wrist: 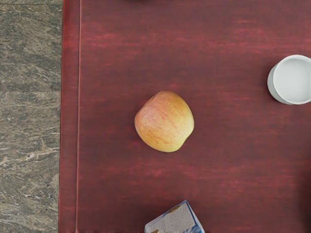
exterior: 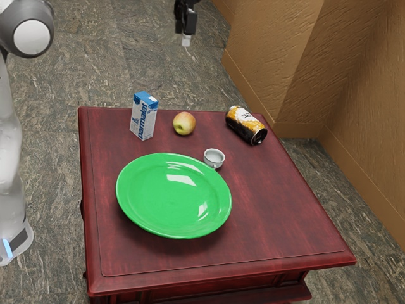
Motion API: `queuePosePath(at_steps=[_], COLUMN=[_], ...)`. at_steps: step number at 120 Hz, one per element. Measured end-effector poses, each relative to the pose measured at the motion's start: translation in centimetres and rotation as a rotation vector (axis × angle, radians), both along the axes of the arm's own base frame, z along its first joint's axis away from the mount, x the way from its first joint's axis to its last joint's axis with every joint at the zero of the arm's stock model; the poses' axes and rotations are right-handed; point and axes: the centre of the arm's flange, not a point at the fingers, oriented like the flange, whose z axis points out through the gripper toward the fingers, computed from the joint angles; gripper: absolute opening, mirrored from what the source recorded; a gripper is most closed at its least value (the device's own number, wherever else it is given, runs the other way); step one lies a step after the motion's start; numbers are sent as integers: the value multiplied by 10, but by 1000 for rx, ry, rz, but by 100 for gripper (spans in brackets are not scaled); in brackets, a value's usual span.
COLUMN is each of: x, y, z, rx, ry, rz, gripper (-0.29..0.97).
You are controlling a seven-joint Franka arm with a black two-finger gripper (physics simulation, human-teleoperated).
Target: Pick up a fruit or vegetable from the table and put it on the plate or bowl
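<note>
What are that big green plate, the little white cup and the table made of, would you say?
The green plate looks like glazed ceramic or glossy plastic: bright highlights sit on it. The little white cup seems ceramic: plain white, thick rim, duller. The table looks like red-stained wood: faint grain streaks, soft sheen.

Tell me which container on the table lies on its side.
The orange can; the milk carton and the small white cup stand upright.
</note>
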Motion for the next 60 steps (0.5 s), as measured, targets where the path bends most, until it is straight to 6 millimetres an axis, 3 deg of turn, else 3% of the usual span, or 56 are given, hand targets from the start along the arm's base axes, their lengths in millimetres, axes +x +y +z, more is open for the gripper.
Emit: queuePosePath(at_steps=[15,29,32,34,39,43,53,60], x=[-8,-9,-10,-15,-41,-47,-4,15], y=[16,18,16,12,-14,-38,-101,-139], z=[0,-1,9,32,109,136,122,108], rx=[-8,-12,-2,21,87,107,83,69], ry=[1,2,-15,-57,-208,-262,-233,-200], rz=[44,57,55,53,15,-34,-177,-253], gripper=[66,66,66,66,66,66,66,66])
